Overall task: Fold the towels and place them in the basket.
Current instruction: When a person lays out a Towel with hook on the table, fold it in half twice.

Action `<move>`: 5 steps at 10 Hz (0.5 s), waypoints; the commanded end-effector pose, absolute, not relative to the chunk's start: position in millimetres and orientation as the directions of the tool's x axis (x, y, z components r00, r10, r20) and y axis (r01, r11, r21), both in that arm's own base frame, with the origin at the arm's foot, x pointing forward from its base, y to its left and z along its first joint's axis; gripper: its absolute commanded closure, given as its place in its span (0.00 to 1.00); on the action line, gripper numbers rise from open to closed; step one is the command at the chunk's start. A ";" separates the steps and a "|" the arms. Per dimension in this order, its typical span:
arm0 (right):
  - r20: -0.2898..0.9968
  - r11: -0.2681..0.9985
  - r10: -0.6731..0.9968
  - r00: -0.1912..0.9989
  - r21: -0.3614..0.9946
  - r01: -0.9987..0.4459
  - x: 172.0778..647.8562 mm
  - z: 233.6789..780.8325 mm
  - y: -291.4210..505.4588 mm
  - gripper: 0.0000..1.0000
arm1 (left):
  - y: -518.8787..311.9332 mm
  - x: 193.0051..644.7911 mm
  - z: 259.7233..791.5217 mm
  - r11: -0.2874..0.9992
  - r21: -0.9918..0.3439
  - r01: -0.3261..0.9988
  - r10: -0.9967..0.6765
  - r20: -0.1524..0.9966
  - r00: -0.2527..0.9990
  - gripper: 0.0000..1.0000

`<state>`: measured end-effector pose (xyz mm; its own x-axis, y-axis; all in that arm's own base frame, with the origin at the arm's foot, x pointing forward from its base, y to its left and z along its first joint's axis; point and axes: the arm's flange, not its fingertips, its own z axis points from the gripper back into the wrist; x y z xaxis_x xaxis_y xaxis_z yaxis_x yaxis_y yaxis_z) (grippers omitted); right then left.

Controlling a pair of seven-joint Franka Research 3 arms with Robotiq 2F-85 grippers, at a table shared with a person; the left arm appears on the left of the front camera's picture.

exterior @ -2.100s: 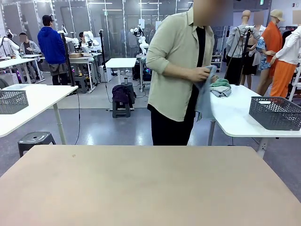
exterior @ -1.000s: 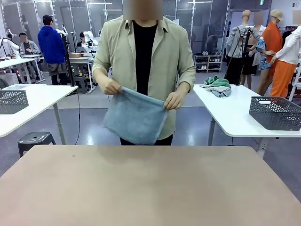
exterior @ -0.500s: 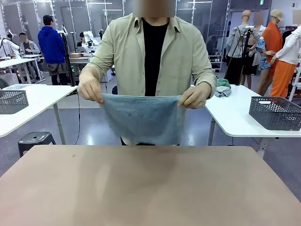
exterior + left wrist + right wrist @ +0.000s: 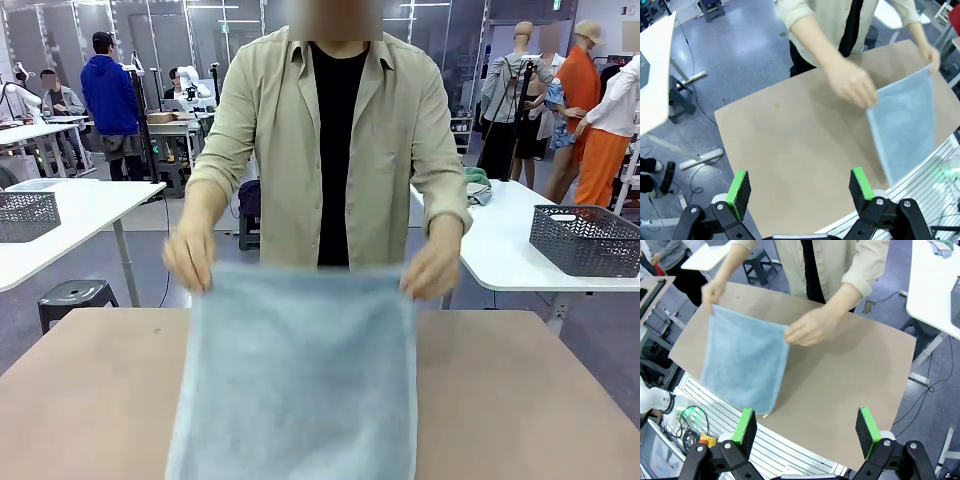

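A: Bench (image 4: 520,400)?
B: Tan top, bare either side of the cloth, so there is room for both arms

A: Towel (image 4: 300,380)?
B: Pale blue, spread mid-bench, near edge about at the robot-side rim. One hand (image 4: 190,262) and the other hand (image 4: 432,270) pinch its far corners, likely laying it flat

A: Left tool (image 4: 800,185), right tool (image 4: 806,425)?
B: Jaws apart, empty, above the near rim

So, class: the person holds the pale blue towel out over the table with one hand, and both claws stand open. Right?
Wrong on the hands: the front view shows two on the towel, one hand and the other hand at its top corners. It is over the table, and the left claw and right claw stand open.
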<state>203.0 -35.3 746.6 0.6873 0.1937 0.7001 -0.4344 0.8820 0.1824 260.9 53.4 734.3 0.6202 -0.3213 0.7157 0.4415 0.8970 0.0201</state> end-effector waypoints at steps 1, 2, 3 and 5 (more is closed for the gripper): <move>0.701 0.884 0.192 0.687 0.181 -0.431 202.2 747.1 -35.1 0.00 | 53.0 260.8 734.6 0.896 0.017 0.443 -0.319 0.718 0.619 0.00; 0.701 0.884 0.192 0.687 0.181 -0.431 202.2 747.1 -35.1 0.00 | 53.0 260.8 734.6 0.896 0.017 0.443 -0.319 0.718 0.619 0.00; 0.701 0.884 0.192 0.687 0.181 -0.431 202.2 747.1 -35.1 0.00 | 53.0 260.8 734.6 0.896 0.017 0.443 -0.319 0.718 0.619 0.00; 0.701 0.884 0.192 0.687 0.181 -0.431 202.2 747.1 -35.1 0.00 | 53.0 260.8 734.6 0.896 0.017 0.443 -0.319 0.718 0.619 0.00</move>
